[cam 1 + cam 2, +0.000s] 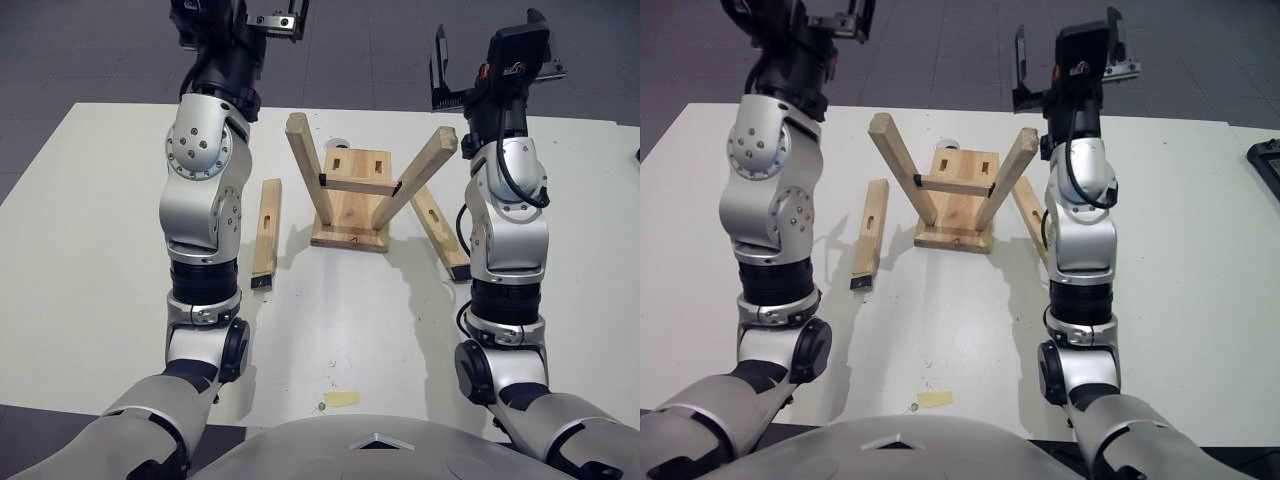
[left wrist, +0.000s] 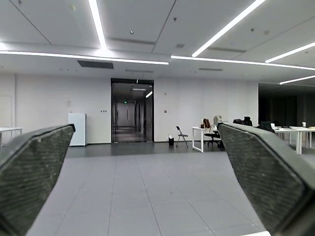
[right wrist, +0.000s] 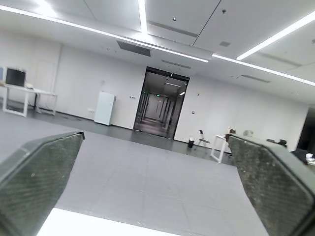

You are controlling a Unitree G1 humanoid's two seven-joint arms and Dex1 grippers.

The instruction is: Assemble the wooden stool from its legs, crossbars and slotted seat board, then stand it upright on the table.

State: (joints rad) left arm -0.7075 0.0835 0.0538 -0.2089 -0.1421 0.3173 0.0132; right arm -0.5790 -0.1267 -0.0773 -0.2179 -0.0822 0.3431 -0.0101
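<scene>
Left eye view: the seat (image 1: 355, 215) lies flat at centre frame on the worktop (image 1: 100, 200). Two fitted legs stand in it, one (image 1: 308, 165) leaning left and one (image 1: 420, 175) leaning right, forming a V tied by a crossbar (image 1: 360, 186). A loose leg (image 1: 265, 232) lies flat left of centre. A second loose leg (image 1: 440, 232) lies right of centre, just beside the right arm. The left claw (image 1: 275, 20) is at the top edge and the right claw (image 1: 490, 50) at upper right, both raised well apart from the wood. A yellow scrap (image 1: 340, 398) sits at lower centre.

Right eye view: same layout. Two empty slots (image 1: 954, 165) show in the seat behind the crossbar.

Left wrist view: the pads (image 2: 34, 177) stand wide apart, with nothing between them but the room's floor.

Right wrist view: its pads (image 3: 266, 182) are likewise spread wide and empty.

Risks, as a judgement: the fitted pair splays outward, so pressing a third leg into a slot could lever them over or pop the crossbar loose. The right arm, coming down, could knock the loose leg beside it off line. An unsteadied seat may slide on the smooth worktop.

Count: one seat, four legs (two fitted, two loose), one crossbar, two open slots, two claws
</scene>
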